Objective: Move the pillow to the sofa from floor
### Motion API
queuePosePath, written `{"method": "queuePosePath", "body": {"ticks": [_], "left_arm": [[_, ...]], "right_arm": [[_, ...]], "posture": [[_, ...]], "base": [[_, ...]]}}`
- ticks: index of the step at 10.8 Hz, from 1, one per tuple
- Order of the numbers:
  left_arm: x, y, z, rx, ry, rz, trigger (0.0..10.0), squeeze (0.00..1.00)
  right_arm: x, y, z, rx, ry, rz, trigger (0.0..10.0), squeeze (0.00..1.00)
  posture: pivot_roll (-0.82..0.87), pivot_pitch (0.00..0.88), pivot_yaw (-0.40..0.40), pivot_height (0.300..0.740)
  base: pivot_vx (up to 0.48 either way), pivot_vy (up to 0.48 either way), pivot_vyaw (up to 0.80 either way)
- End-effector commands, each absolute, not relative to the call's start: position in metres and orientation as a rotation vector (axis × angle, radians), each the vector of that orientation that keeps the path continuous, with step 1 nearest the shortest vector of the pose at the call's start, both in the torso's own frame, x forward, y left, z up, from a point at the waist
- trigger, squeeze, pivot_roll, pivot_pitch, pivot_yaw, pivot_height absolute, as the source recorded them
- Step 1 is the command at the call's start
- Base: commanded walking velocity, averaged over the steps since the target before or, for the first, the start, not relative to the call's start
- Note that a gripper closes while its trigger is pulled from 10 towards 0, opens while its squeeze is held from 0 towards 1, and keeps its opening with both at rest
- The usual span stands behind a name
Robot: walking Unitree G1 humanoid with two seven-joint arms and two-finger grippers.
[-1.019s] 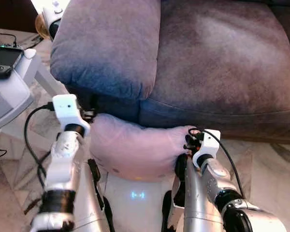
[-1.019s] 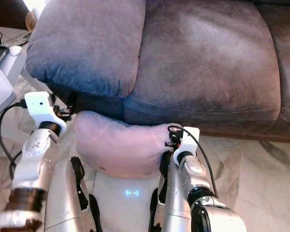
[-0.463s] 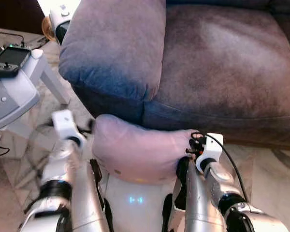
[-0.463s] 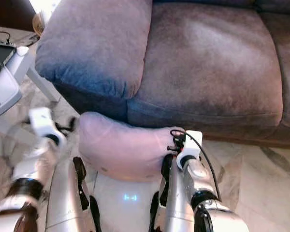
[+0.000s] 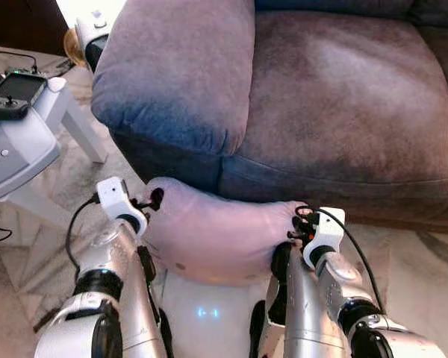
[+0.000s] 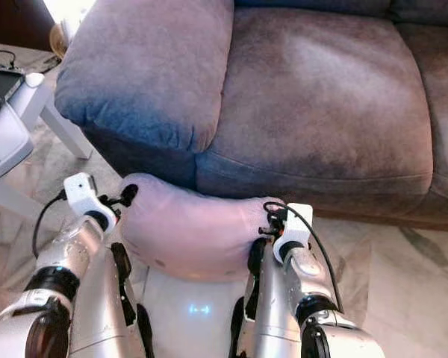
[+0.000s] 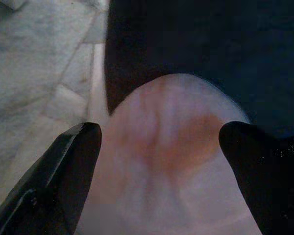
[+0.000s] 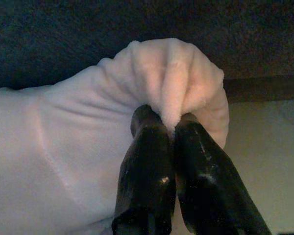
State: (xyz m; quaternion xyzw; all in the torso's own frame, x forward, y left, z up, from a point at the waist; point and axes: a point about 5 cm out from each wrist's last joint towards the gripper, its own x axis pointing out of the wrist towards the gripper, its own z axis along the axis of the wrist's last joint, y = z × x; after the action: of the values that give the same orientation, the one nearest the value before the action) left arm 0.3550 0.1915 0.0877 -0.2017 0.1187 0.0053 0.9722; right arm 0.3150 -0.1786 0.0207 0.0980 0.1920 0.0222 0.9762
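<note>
Pillow [image 5: 213,235] is what I have between my two arms, a pale pink cushion resting low just in front of the sofa's [image 5: 343,112] lower front edge, below the seat and not yet on it. At the pillow's right end my right gripper [image 8: 170,128] is clenched on a bunched fold of the fabric; in the right wrist view I see the two black fingers [image 8: 149,147] pressed together with the pinched corner standing up between them. At the pillow's left end my left gripper [image 7: 159,134] is spread wide, one finger on each side of the rounded end, and I cannot tell whether the fingers [image 7: 73,156] touch the fabric. Beneath the pillow I see pale marble floor [image 5: 425,253] and the top of my own body with a small blue light. Just beyond the pillow rises the dark front of the sofa, then its broad grey-brown seat cushion [image 5: 343,89], and to the left of that the thick padded armrest [image 5: 175,67], directly above the pillow's left end. Left of the armrest stands a white side table [image 5: 30,142] with a black handheld device [image 5: 11,93] lying on it.
</note>
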Motion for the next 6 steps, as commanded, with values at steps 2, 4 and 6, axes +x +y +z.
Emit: {"method": "queuePosePath", "body": {"ticks": [2, 4, 6], "left_arm": [[0.356, 0.181, 0.08, -0.463, 0.266, 0.006, 10.0, 0.0], [0.359, 0.175, 0.077, -0.504, 0.303, 0.035, 10.0, 0.0], [0.362, 0.17, 0.08, -0.472, 0.295, 0.086, 10.0, 0.0]], "right_arm": [[0.309, -0.188, 0.015, 0.207, 0.399, 0.01, 10.0, 0.0], [0.309, -0.189, 0.017, 0.206, 0.389, 0.012, 10.0, 0.0], [0.308, -0.194, 0.017, 0.196, 0.388, 0.01, 10.0, 0.0]], "posture": [[0.05, 0.254, -0.127, 0.473], [0.03, 0.27, -0.134, 0.473], [0.02, 0.278, -0.14, 0.473]], "base": [[0.0, 0.0, 0.0], [0.0, 0.0, 0.0], [0.0, 0.0, 0.0]]}}
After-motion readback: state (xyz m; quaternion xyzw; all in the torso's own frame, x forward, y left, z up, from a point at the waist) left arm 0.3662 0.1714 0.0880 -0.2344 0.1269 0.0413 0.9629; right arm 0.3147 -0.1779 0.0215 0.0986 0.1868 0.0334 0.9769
